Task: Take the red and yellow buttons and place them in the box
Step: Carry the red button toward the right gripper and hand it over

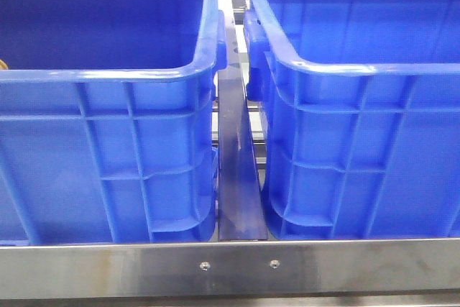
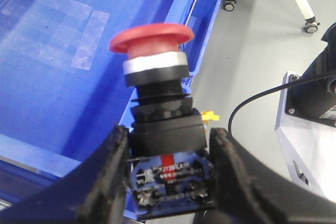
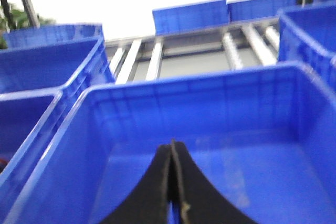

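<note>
Red mushroom-capped push button (image 2: 157, 98) clamped in left gripper (image 2: 168, 177) above blue plastic crate (image 2: 63, 66); right gripper (image 3: 172, 182) pressed closed, empty.

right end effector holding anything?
No. In the right wrist view the right end effector has its fingers pressed together with nothing between them, above a blue crate.

Front view: two blue crates, a left crate (image 1: 108, 141) and a right crate (image 1: 359, 127), stand side by side on one steel rail (image 1: 230, 267) that bears two screws (image 1: 205, 266). Parts of further crates show behind; their number cannot be told.

Left wrist view: one red button (image 2: 152, 40), one black cable (image 2: 262, 100), two caster wheels (image 2: 311, 24).

Right wrist view: several more blue crates, edges cut off, count unclear.
</note>
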